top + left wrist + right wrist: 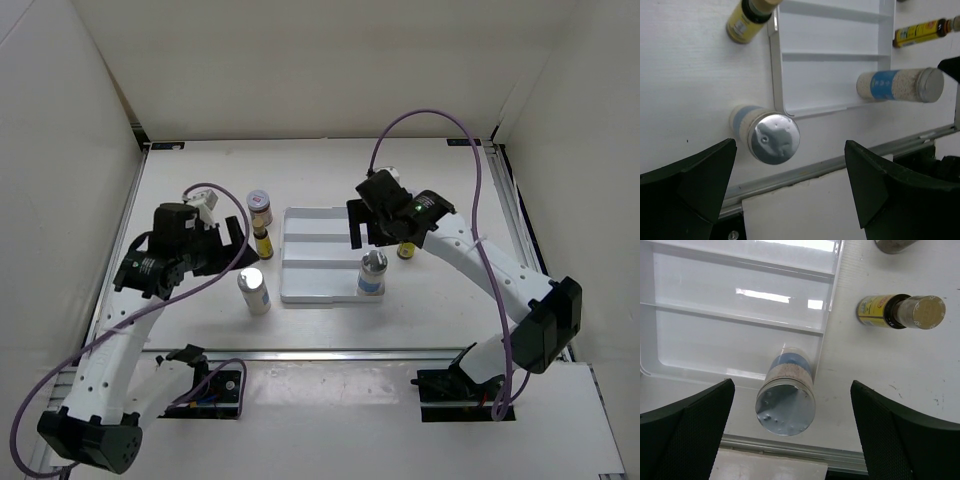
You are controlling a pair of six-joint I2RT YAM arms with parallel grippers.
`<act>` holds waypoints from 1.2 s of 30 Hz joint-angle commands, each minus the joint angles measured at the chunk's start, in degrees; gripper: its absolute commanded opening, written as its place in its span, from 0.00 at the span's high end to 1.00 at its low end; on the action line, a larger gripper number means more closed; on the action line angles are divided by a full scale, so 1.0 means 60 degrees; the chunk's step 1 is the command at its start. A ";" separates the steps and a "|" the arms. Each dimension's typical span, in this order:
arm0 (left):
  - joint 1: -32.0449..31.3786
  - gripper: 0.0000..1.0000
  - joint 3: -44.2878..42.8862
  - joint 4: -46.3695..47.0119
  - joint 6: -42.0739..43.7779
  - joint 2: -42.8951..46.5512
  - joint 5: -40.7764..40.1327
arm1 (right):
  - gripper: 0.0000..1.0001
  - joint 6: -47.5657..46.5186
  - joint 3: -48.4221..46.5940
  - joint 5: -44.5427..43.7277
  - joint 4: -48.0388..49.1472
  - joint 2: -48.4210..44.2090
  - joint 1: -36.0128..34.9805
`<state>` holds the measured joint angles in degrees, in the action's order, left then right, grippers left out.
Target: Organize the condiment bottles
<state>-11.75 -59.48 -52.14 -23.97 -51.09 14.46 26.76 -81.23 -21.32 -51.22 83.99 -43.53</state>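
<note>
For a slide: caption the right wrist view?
Open right gripper above a white bottle on the tray's near step; yellow-and-black bottle stands off-tray.

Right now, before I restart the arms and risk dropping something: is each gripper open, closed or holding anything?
Left gripper: open, empty, over a white silver-topped bottle.
Right gripper: open, empty, over the other white bottle.

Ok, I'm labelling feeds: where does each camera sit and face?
Top external: above and behind, looking down at the table; left arm and right arm show.
Left wrist: down past the open left gripper at a white bottle beside the tray.
Right wrist: down past the open right gripper at the in-tray bottle.
Both wrist views share that bottle.
</note>
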 commanded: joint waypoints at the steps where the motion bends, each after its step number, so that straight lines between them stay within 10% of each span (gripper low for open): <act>1: -0.0792 0.00 -0.0135 -0.0801 -0.0268 -0.0141 -0.0633 | 0.00 -0.0081 -0.0231 -0.0314 -0.0164 -0.0257 -0.0026; 20: -0.2114 0.02 -0.0325 -0.1212 -0.0797 -0.2835 -0.2893 | 0.00 -0.0169 0.0077 -0.0768 -0.0442 -0.0711 0.0076; 30: -0.3196 0.55 -0.1714 -0.1619 -0.0898 -0.3393 -0.2789 | 0.00 -0.0344 0.0077 -0.0856 -0.0530 -0.0989 0.0575; 36: -0.4339 0.63 -0.4834 -0.2707 -0.1089 -0.4213 -0.3669 | 0.00 -0.0622 0.0266 -0.0856 -0.0530 -0.1283 0.1174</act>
<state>-35.29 -81.43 -67.22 -29.47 -76.14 -4.99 24.53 -80.27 -25.04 -53.95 78.65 -37.78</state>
